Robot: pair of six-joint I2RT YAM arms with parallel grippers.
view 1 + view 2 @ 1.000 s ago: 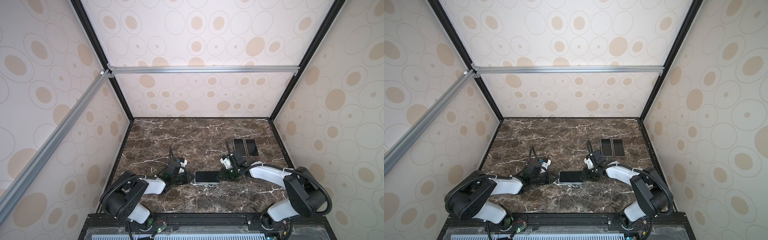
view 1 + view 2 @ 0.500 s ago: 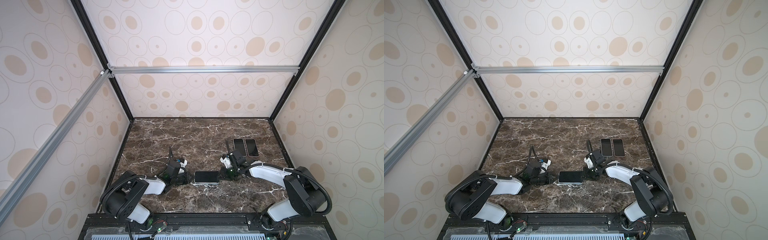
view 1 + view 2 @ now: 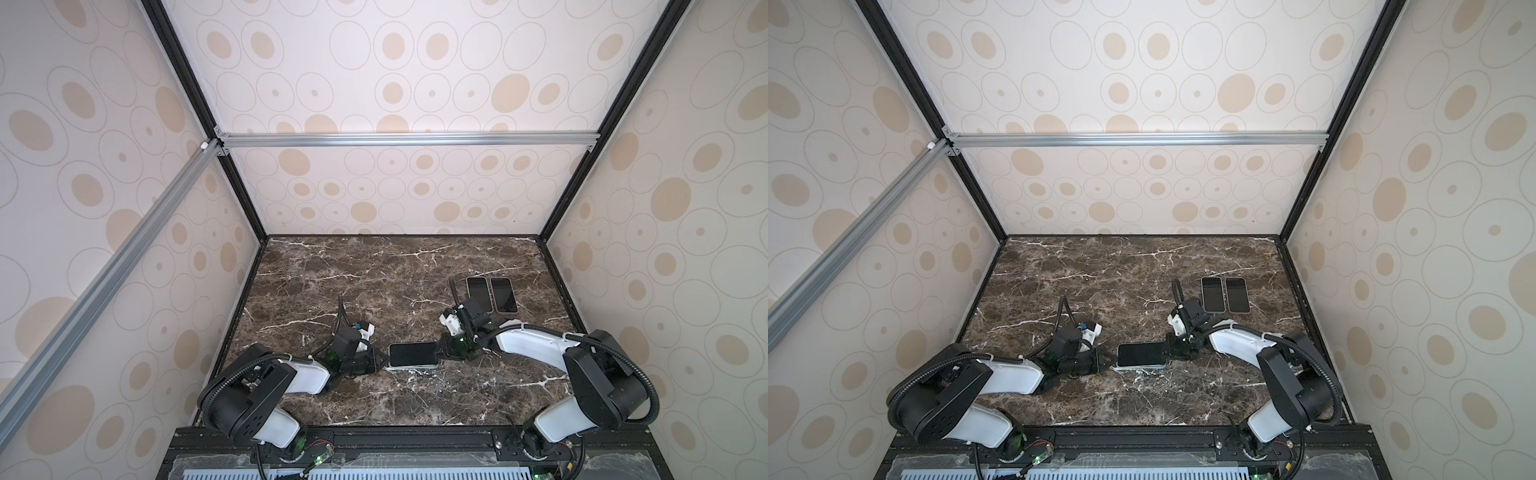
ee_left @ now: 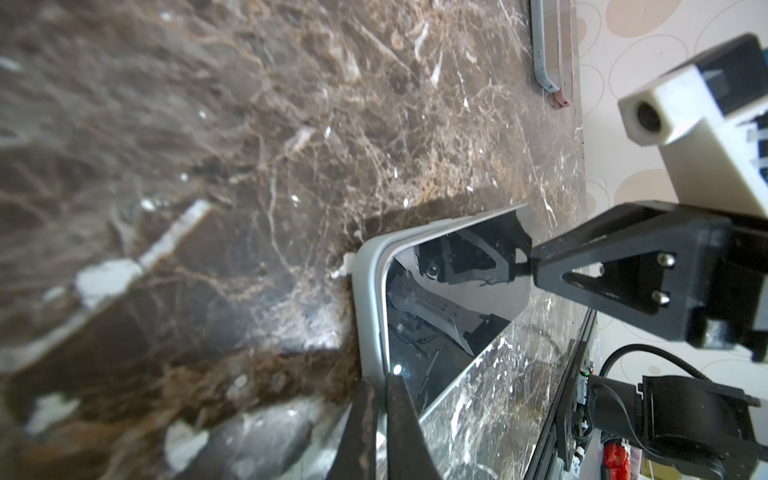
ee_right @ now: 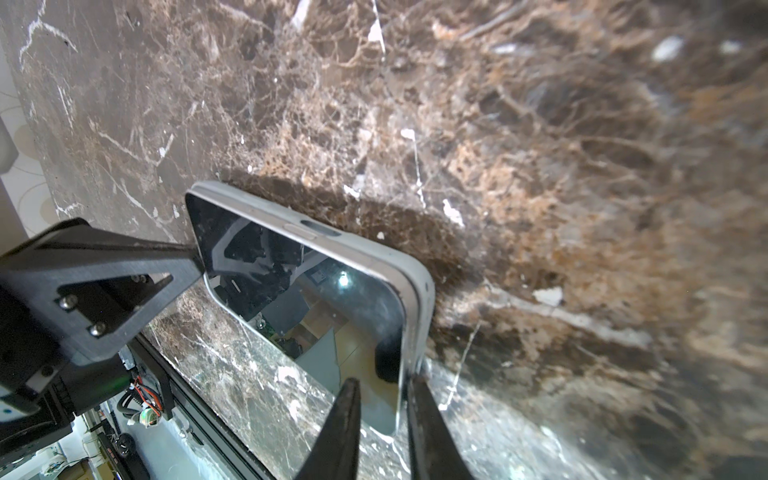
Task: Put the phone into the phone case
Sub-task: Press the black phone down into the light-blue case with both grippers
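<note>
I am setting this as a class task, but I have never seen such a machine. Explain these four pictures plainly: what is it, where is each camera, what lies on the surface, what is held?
Two white-and-black robot arms work at a brown marble tabletop. Two pictures look down from overhead; two come from cameras on the arms' wrists. Mid-table is a black-screened phone in a pale grey case. The left pincer is shut on one short end; the right pincer straddles the opposite end, grip unclear. Farther back, two spare dark phones lie side by side.
</note>
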